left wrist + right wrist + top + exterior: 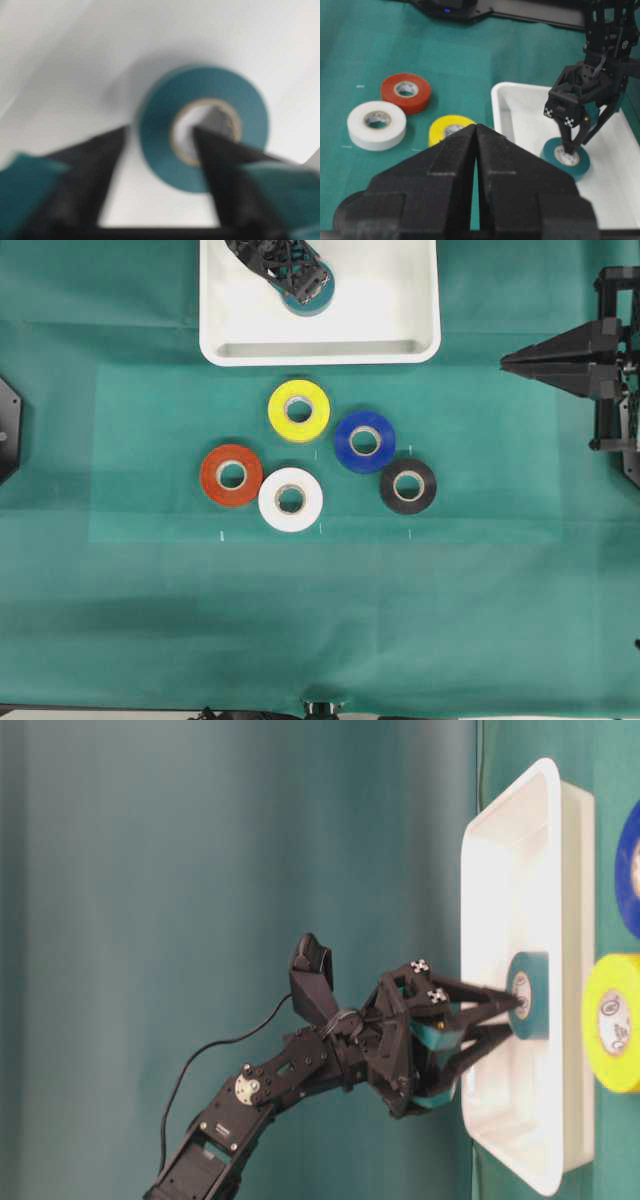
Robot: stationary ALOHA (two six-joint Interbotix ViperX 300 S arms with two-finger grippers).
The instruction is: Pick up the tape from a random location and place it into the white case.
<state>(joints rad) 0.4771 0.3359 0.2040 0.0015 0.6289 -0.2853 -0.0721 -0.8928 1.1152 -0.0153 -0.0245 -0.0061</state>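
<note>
The tape (pixel 565 157) lies flat inside the white case (pixel 412 300), near the case's middle. The left pincer (pixel 572 145) is right over it with its jaws spread apart. One finger (pixel 220 165) pokes into the hole of the roll, and the other is outside the roll. The right pincer (pixel 510 362) is closed tight with nothing in it, near the right edge of the table (pixel 500 620), well apart from the case.
</note>
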